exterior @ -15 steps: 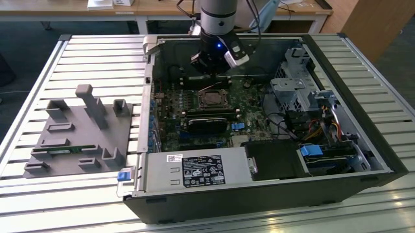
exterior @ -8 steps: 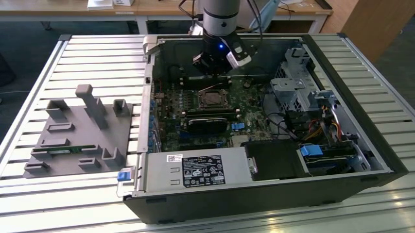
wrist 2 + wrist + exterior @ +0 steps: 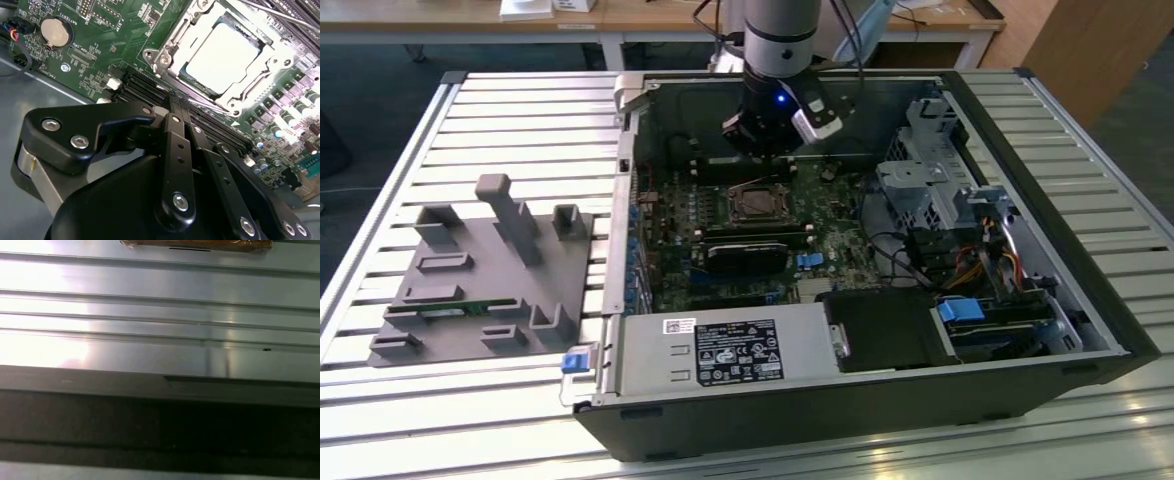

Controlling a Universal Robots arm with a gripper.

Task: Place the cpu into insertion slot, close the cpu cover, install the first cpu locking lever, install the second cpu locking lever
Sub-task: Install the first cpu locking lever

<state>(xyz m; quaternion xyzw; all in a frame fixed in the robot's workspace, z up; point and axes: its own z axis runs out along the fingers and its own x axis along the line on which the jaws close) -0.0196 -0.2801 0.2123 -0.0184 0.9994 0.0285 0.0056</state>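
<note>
Your open case [image 3: 881,300] lies on its side on a slatted metal tabletop [image 3: 520,100]; the slats are pale and glossy, and in the first wrist view they run as bright bands [image 3: 160,315] past a dark case edge [image 3: 160,415]. Beside the case, toward the exterior view's left, a grey fixture [image 3: 487,280] with upright posts sits on the slats. Beyond the case stands a wooden desk [image 3: 654,20] on white legs, over dark floor.

Your gripper [image 3: 767,145] hangs inside the case, just beyond the slot [image 3: 757,203]. The fingers are shut, and they hold nothing.

In the second wrist view the cpu [image 3: 223,56] lies flat in the slot [image 3: 260,47], its pale top showing through the window of the cover [image 3: 170,57], which frames it on the green board [image 3: 100,55]. A coin battery [image 3: 54,31] sits well apart from the slot.
</note>
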